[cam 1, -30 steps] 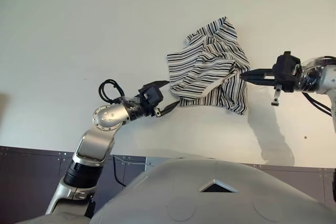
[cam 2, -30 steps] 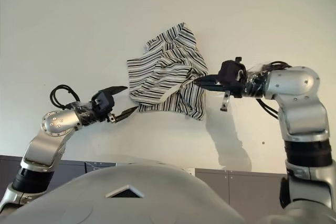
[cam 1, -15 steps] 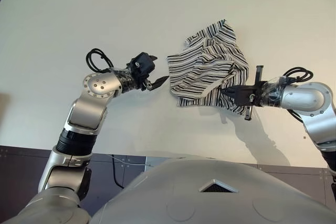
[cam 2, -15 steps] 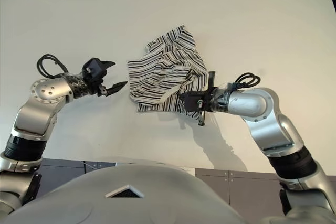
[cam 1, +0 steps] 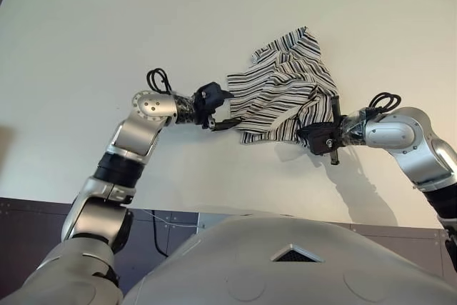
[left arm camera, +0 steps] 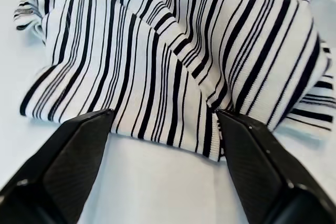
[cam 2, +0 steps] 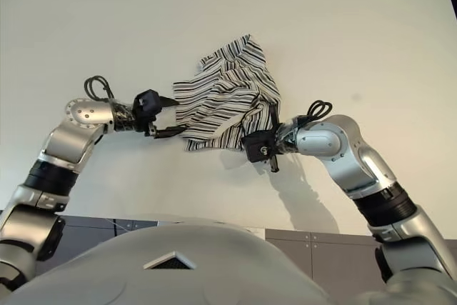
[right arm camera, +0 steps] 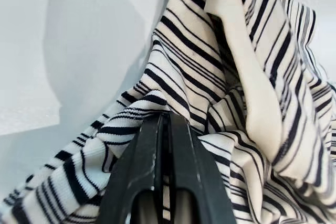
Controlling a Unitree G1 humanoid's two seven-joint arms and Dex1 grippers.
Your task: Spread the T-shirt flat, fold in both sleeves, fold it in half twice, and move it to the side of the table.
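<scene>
T-shirt (cam 1: 284, 87), soft striped black-and-white knit, lies crumpled in ridges on the smooth white tabletop (cam 1: 107, 33). At its left hem the left pincer (cam 1: 230, 110) gapes open; the right pincer (cam 1: 303, 133) pinches its near-right folds.

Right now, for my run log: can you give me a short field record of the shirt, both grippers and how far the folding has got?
Garment: black-and-white striped fabric T-shirt, bunched and creased, not flat
Surface: plain white table
Left gripper: open, fingers either side of the hem at the shirt's left edge
Right gripper: shut on bunched fabric at the shirt's right edge
Progress: not yet spread flat
</scene>
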